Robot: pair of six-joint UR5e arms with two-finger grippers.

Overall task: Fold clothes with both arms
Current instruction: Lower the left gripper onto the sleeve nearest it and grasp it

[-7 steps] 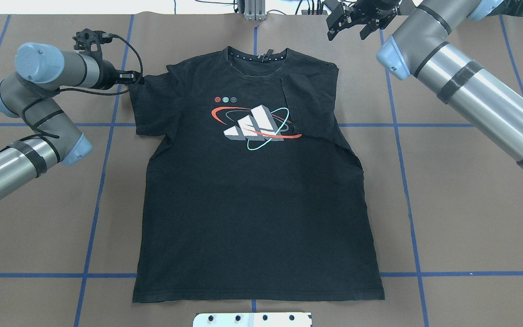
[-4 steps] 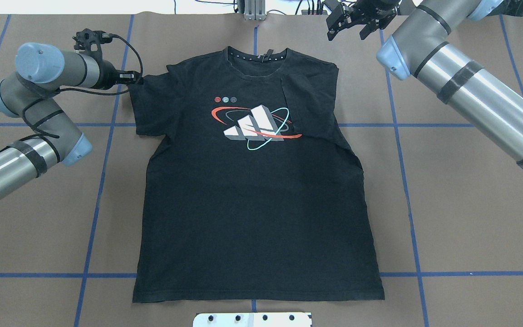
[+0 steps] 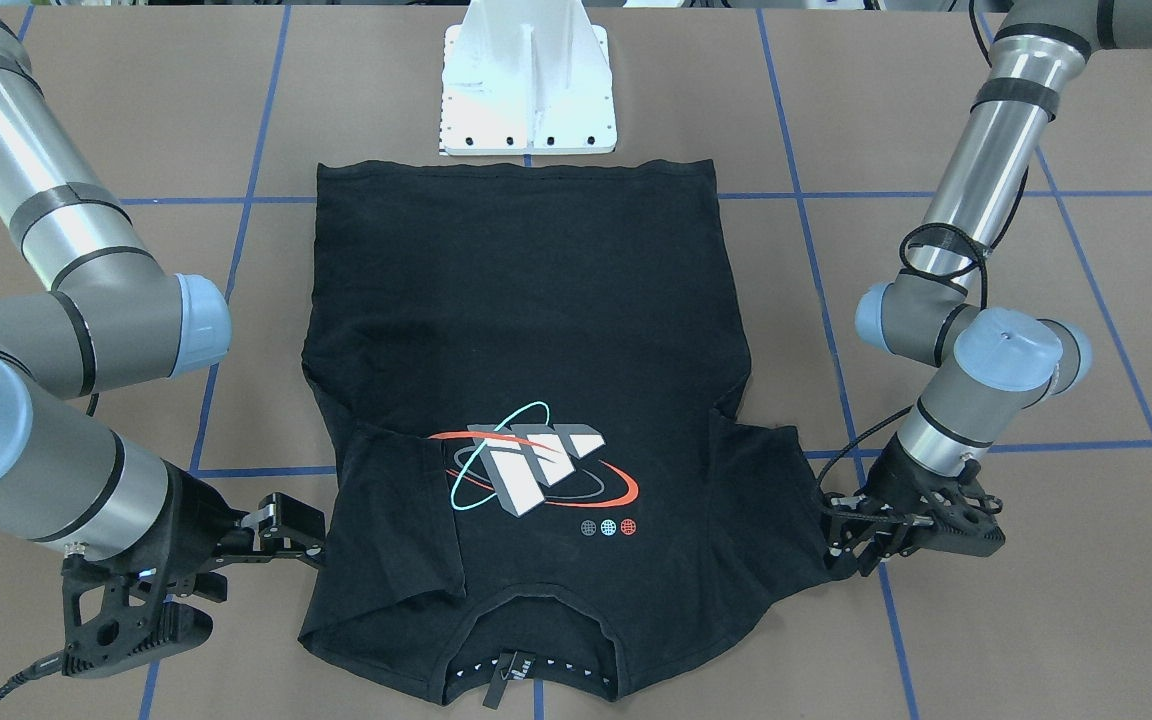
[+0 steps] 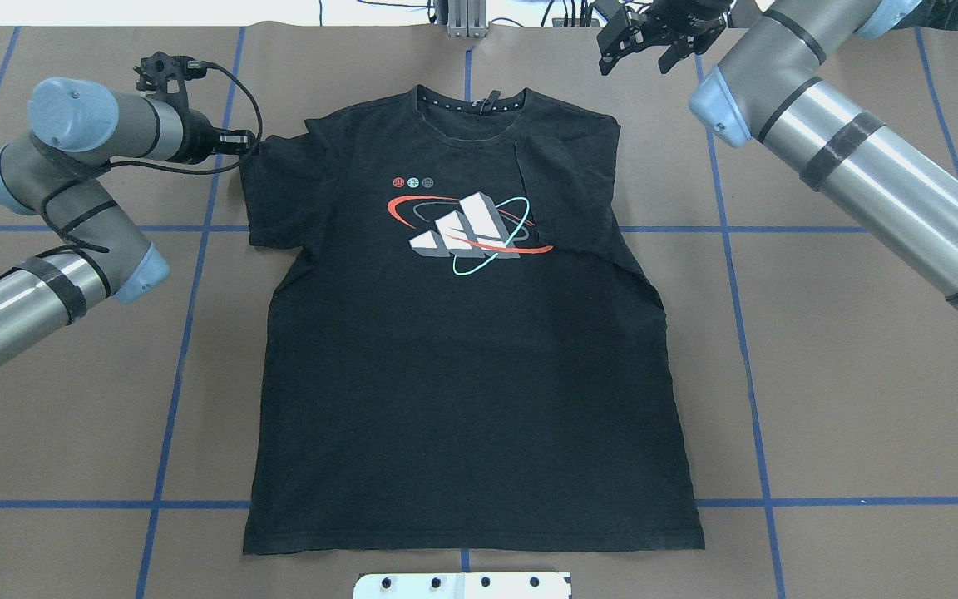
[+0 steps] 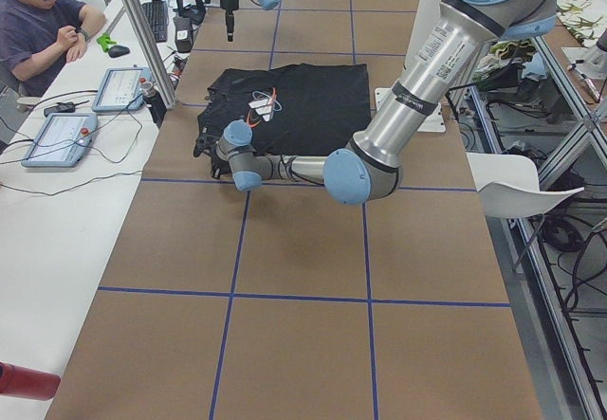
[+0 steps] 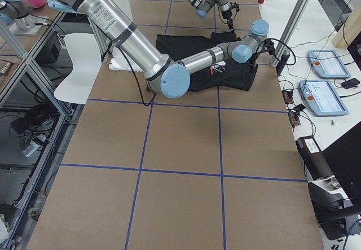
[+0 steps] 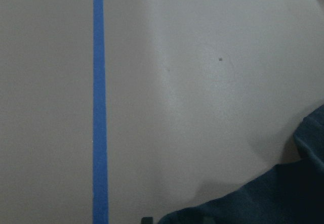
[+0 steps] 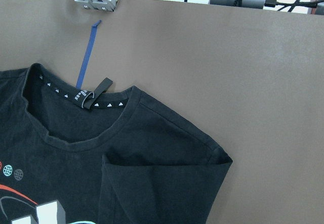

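A black T-shirt (image 4: 462, 374) lies flat on the brown tabletop (image 4: 820, 374), printed side up. Its long axis runs straight away from us, with the hem near our base and the collar (image 4: 471, 108) at the far end.

The sleeve on our right (image 4: 566, 191) is already folded inward over the chest, its edge touching the print. The sleeve on our left (image 4: 279, 191) is spread outward, unfolded.

Our left hand (image 4: 248, 143) sits low on the tabletop at the outer corner of that spread sleeve, right against the cloth. The sleeve and the rest of the shirt lie from this hand toward our right. The left wrist camera shows only bare tabletop and a dark edge of fabric in one corner. The fingers are still partly parted and are closing on the sleeve.

Our right hand (image 4: 635, 51) hangs raised above the tabletop, beyond the collar and off the shirt's far right shoulder. Its fingers are spread wide and hold nothing. The shirt lies below it, back toward our base and to our left.

We judge the left hand much the nearer to the work that remains. Folding the left sleeve means carrying it rightward across the short axis, toward the print.
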